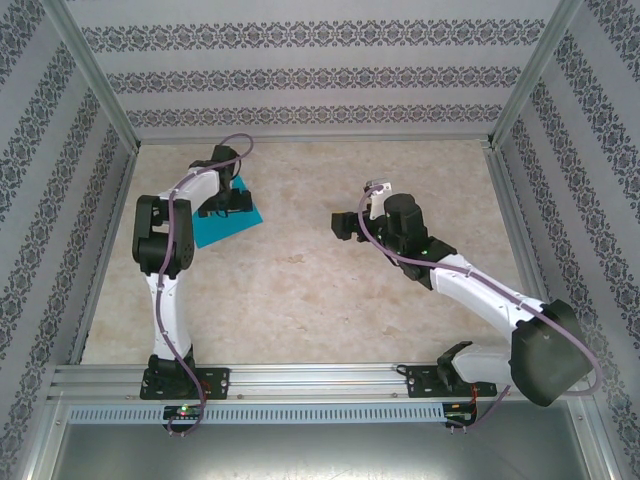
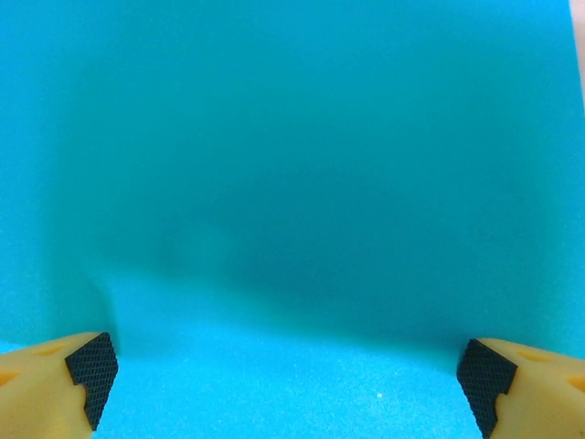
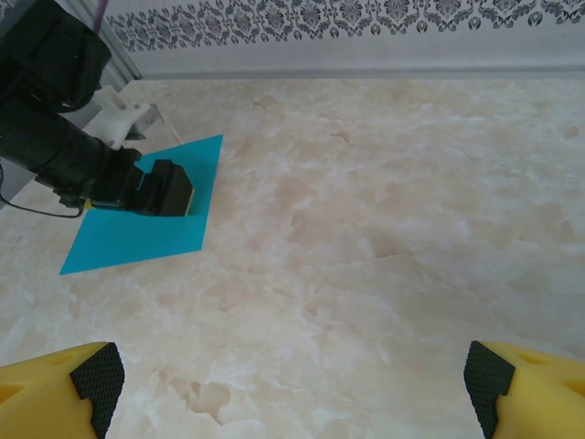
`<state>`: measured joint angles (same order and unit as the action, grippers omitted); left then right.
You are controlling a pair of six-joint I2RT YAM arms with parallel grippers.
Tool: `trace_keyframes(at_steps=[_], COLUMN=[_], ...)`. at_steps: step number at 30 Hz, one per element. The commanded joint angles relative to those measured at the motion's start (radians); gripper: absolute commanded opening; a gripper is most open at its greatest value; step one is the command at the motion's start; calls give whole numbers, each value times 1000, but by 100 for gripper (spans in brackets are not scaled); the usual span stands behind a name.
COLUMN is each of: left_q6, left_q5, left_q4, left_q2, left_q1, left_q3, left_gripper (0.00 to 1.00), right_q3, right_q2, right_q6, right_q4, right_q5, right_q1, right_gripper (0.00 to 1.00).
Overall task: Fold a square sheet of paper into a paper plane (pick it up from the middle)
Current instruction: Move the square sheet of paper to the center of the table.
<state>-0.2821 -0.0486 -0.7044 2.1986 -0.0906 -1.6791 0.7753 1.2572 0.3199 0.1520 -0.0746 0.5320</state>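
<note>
Lying flat on the beige, marble-patterned tabletop (image 1: 330, 290), the thin, plain teal-blue square sheet of paper (image 1: 222, 232) sits toward the far left of the surface. It is turned so that one corner points at the back wall; its edges are straight and no crease shows on its face. Seen close from the left wrist, the sheet has a fine matte grain and a soft shadow across its middle. The left gripper (image 1: 238, 200) hangs directly over the sheet, tilted down toward it. Its yellow plastic fingers (image 2: 41, 384), tipped with black cross-hatched pads (image 2: 91, 370), stand wide apart with only paper showing between them, and nothing is clamped. Whether the tips touch the paper I cannot tell. The right gripper (image 1: 345, 225) is well apart from the sheet, near the middle of the table, above bare tabletop; its yellow fingers carry the same black textured pads, are spread equally wide and hold nothing. Grey-and-white ornamental patterned walls (image 1: 320, 70) enclose the table.
</note>
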Motion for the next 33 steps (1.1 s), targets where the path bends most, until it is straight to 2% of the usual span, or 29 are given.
trace_keyframes(at_steps=[1, 3, 9, 20, 27, 33], left_q6=[64, 73, 36, -73, -142, -226], left_q5=[-32, -41, 58, 207, 187, 167], left_q4=[-150, -161, -156, -62, -51, -48], left_q2=[35, 32, 40, 27, -3, -35], left_q1=[-40, -59, -97, -167, -242, -352], left_q3=[-13, -23, -31, 78, 166, 186], left_gripper=[100, 100, 100, 100, 100, 100], right_q3=[-24, -32, -62, -119, -145, -129], right_q2=[-28, -36, -73, -177, -209, -193], right_q6=[24, 31, 40, 50, 58, 64], right_q4=[14, 14, 9, -22, -46, -114], right_q5=[19, 19, 25, 37, 31, -9], right_q1=[-15, -18, -26, -59, -69, -70], right_gripper=[98, 98, 97, 98, 98, 98])
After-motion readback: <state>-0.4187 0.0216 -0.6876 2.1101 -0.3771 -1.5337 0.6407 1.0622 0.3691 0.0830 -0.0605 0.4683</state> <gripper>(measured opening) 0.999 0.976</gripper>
